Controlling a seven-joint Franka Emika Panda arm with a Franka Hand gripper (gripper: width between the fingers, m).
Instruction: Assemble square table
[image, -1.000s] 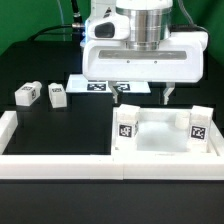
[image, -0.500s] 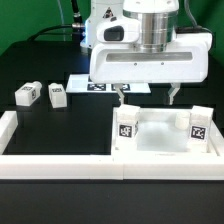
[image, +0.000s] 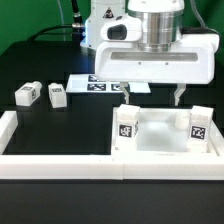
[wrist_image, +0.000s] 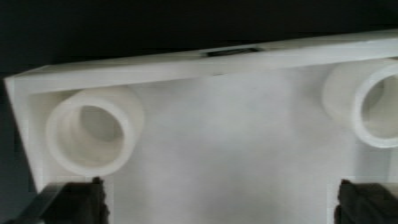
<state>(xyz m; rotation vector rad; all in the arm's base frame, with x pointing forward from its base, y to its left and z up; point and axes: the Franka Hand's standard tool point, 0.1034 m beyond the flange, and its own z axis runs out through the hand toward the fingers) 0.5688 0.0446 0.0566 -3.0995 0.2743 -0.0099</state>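
One tabletop (image: 160, 148) lies at the worktop's front edge, toward the exterior view's right, with two standing legs (image: 126, 122) in it. Two loose legs (image: 25, 95) lie toward the opposite edge. The gripper (image: 153, 97) hangs above the tabletop, fingers spread and empty, partly hiding the marker board (image: 85, 85).

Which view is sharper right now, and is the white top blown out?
Exterior view: sharp enough, tags on the legs distinct, top bright but its rim edges readable. Wrist view: soft and blurred, top nearly featureless white, jaws only dark smudges.
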